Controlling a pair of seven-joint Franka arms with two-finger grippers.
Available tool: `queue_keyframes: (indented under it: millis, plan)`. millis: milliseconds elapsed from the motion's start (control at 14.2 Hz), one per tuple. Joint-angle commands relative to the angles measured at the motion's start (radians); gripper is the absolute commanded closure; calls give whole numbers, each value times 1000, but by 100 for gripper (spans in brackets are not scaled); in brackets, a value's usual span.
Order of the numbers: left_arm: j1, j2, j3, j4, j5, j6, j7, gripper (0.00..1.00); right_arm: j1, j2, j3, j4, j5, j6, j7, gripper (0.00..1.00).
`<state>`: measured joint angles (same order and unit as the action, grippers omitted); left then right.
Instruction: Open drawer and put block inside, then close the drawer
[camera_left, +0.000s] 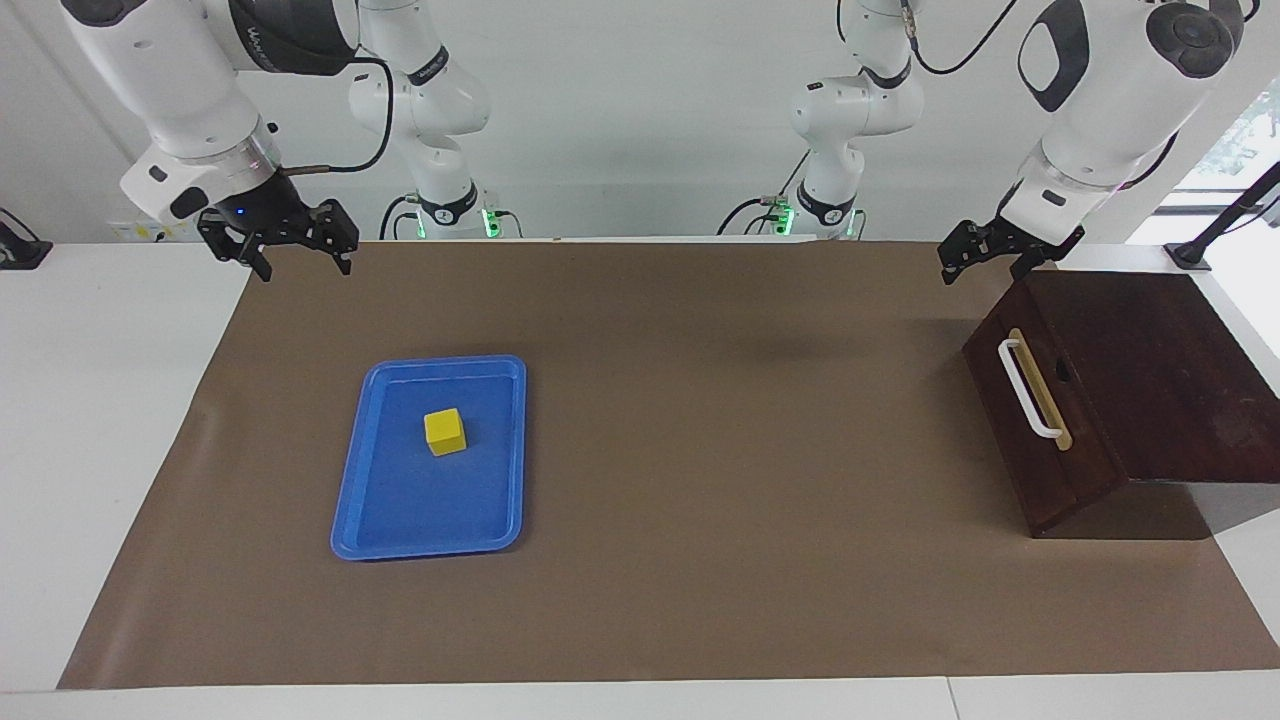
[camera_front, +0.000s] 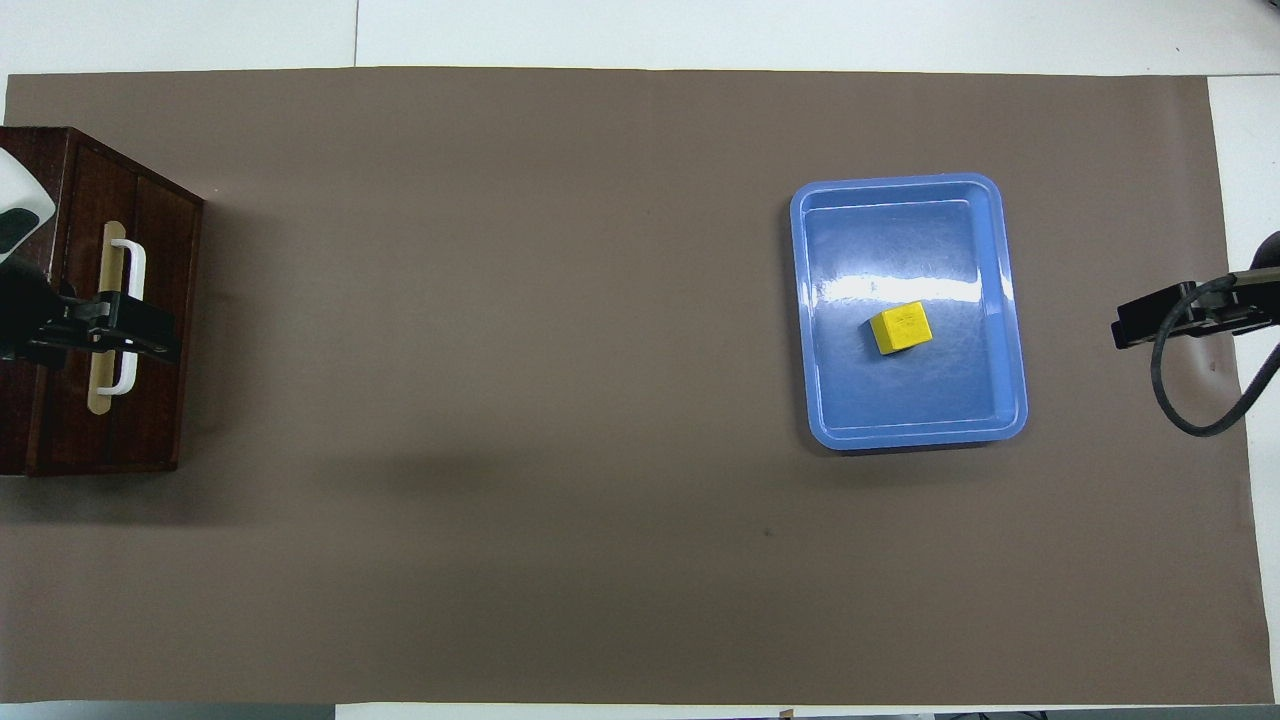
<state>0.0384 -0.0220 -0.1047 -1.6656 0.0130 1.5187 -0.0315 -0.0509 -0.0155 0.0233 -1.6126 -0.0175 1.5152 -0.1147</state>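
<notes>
1 block (camera_left: 445, 431) in 1 tray (camera_left: 357, 500); 1 drawer (camera_left: 1040, 440) shut.

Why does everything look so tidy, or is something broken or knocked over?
Nothing stands out. The block sits flat in the blue tray, the drawer is shut in its cabinet, and nothing is spilled. The left tool hangs over the cabinet's edge; the right tool waits over the table's right end.

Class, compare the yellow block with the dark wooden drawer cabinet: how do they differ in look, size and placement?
The block is small, bright yellow and plain; the cabinet is far larger, dark brown, with a white handle on its shut drawer. The block sits in the blue tray toward the right arm's end; the cabinet stands on the mat at the left arm's end. Both are boxy, and neither is held.
</notes>
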Motion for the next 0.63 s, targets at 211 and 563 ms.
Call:
queue_keyframes:
  millis: [211, 563]
  plan:
    - [-2, -9, 7, 3, -8, -12, 2, 0, -4, -17, 3, -13, -1, 0, -25, 0]
    - [-2, -10, 7, 1, -8, -18, 8, 0, -15, -34, 1, -55, 48, -7, 7, 0]
